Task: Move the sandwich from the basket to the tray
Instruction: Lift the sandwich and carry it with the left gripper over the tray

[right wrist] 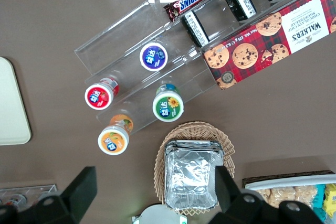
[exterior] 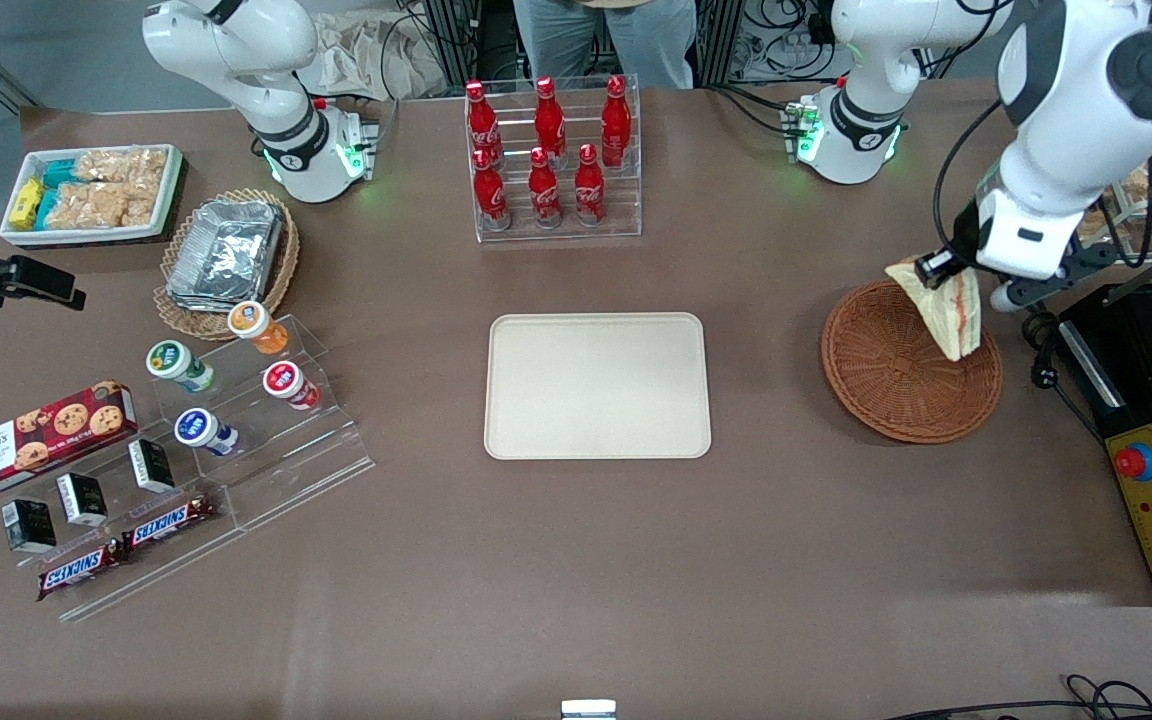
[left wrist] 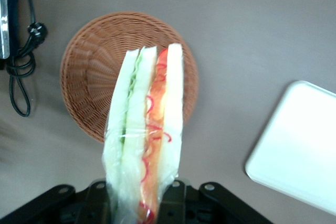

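The sandwich (exterior: 948, 310), a pale bread wedge with red-orange and green filling in clear wrap, hangs lifted above the reddish-brown wicker basket (exterior: 886, 385). My gripper (exterior: 946, 268) is shut on its upper end. In the left wrist view the sandwich (left wrist: 147, 129) stands out from the gripper (left wrist: 140, 203) with the empty basket (left wrist: 89, 85) below it. The cream tray (exterior: 597, 386) lies flat at the table's middle, toward the parked arm from the basket, with nothing on it; a corner of the tray (left wrist: 296, 150) also shows in the wrist view.
An acrylic rack of red cola bottles (exterior: 548, 160) stands farther from the front camera than the tray. A black control box (exterior: 1151, 500) with a red button sits at the working arm's end. Snack shelves (exterior: 186, 450) and a foil-container basket (exterior: 226, 255) lie toward the parked arm's end.
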`<state>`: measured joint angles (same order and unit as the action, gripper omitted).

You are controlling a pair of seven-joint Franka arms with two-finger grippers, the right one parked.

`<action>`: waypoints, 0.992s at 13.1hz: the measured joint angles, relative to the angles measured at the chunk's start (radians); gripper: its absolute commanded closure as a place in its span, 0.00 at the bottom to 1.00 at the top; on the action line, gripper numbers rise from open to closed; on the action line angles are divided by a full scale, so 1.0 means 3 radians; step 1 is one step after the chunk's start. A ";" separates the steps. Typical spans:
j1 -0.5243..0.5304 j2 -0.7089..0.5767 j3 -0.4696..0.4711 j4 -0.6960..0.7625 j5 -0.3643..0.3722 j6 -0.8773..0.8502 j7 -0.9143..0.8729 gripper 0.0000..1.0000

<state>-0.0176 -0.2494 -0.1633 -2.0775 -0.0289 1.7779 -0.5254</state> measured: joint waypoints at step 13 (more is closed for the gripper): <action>-0.1080 0.0505 -0.0547 0.0159 -0.0344 0.0600 -0.0374 1.00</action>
<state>-0.3416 -0.0979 -0.3273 -2.0297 -0.1321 1.9581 -0.6375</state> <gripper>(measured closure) 0.753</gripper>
